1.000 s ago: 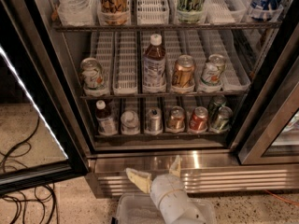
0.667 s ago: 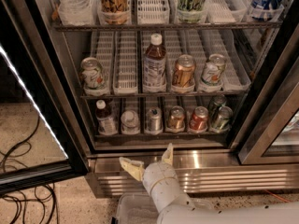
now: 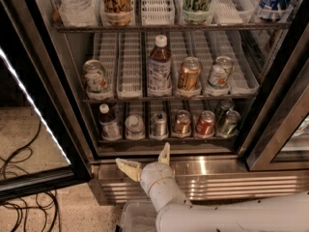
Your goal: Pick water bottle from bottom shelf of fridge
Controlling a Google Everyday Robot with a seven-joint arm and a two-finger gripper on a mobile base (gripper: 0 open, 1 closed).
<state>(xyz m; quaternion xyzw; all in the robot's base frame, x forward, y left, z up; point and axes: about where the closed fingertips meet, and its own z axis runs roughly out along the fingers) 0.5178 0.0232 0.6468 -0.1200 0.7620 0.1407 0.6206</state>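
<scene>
The fridge (image 3: 77, 129) stands open, its glass door swung out to the left. On the bottom shelf (image 3: 169, 139) the water bottle (image 3: 134, 126), small and clear with a white cap, stands second from the left. A white-capped bottle of dark drink (image 3: 108, 123) is to its left and a silver can (image 3: 159, 124) to its right. My gripper (image 3: 142, 154) is open and empty, its tan fingers (image 3: 128, 168) spread. It hangs in front of the steel base, just below the shelf's front rail and slightly right of the water bottle.
Brown (image 3: 182, 123), red (image 3: 206, 123) and green (image 3: 227, 121) cans fill the rest of the bottom shelf. The rack above holds several cans and a tall brown bottle (image 3: 159, 65). The louvred steel base (image 3: 231, 182) is below. Black cables (image 3: 19, 178) lie on the floor at left.
My gripper has moved forward and shifted left, in front of the steel base, toward the bottom shelf's front edge. The fingers stay spread. The shelf items have not moved.
</scene>
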